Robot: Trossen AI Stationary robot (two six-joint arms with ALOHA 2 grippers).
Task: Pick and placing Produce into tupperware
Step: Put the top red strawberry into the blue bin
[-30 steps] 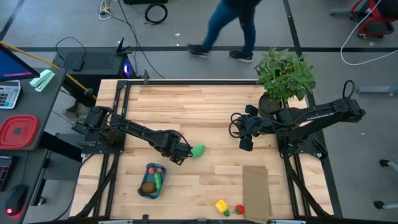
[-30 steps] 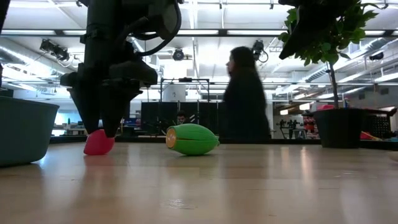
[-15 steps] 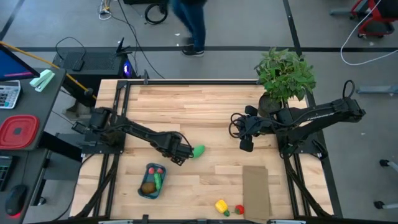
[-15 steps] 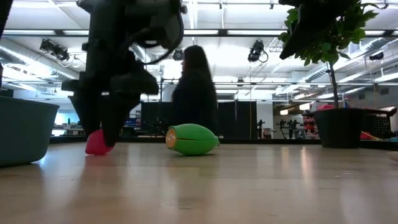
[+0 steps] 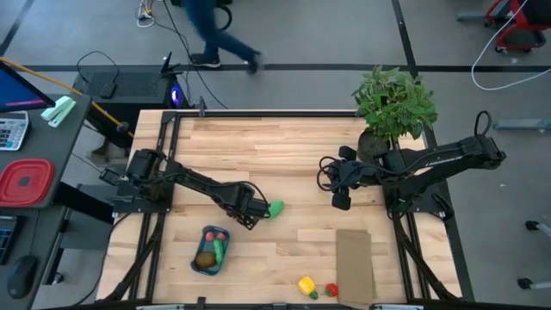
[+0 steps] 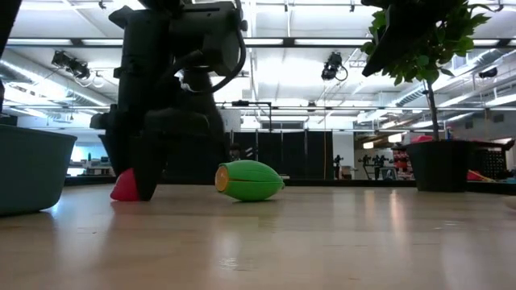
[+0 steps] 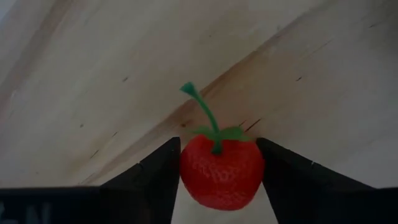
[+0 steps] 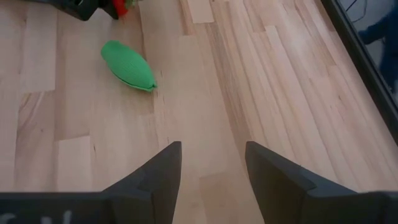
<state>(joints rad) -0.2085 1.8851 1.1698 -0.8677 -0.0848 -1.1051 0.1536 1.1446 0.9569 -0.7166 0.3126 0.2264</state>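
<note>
Strawberry (image 7: 220, 169) sits between left gripper (image 7: 217, 171) fingers, both touching its sides; green pod (image 5: 275, 207) just beside. Right gripper (image 8: 211, 171) fingers apart, empty, idle.

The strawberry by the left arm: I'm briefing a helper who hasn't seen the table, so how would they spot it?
Start at the wooden table and follow the left arm to its gripper near the middle. Between its jaws sits the strawberry, resting on the wood beside the green pod. It is the only red, dimpled fruit with a thin green stem there.
</note>
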